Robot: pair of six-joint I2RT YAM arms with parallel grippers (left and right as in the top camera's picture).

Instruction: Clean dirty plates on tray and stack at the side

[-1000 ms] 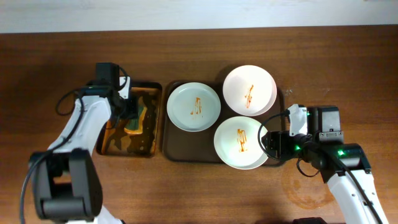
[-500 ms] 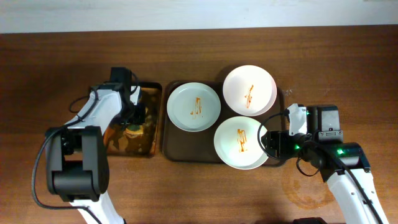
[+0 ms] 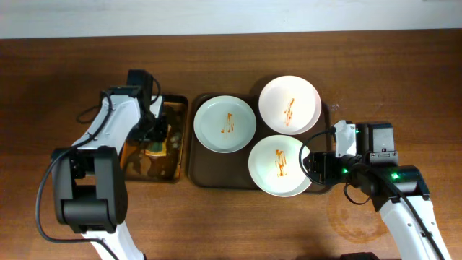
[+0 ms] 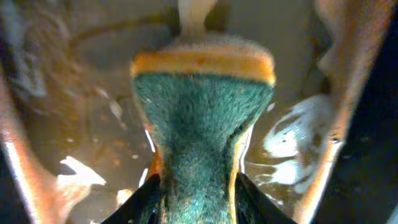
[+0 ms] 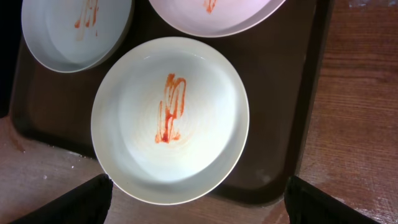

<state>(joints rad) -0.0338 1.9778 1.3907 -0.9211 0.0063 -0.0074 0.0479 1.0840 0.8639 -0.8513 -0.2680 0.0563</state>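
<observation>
Left gripper [image 4: 198, 200] was clamped hard on the green-and-yellow scrubbing sponge [image 4: 202, 112]. The jaws were pinched in at its waist, and the green scourer face bulged above them. That sponge looked soft and soaked, so it would likely squash and drip; a grip across the middle, as here, looked sound. It sat over the brownish metal basin of soapy water [image 3: 133, 170] at the left of the overhead frame, with foam showing in the wrist view.

Right gripper [image 5: 199, 208] stood wide open with nothing in it, its fingers framing the bottom corners of its own view. Just above it lay the nearest round white plate streaked with red sauce [image 5: 171, 118], flat on the dark brown serving tray [image 5: 292, 93]. A pale green plate [image 3: 224, 124] and a second white plate [image 3: 289, 104] were further up the tray, both also smeared.

Those plates looked stiff, smooth and probably breakable, and slick where sauced. The clean outer rim was the place to take one, likely the lower right edge of the near plate.

No brand, label or writing could be read anywhere.
</observation>
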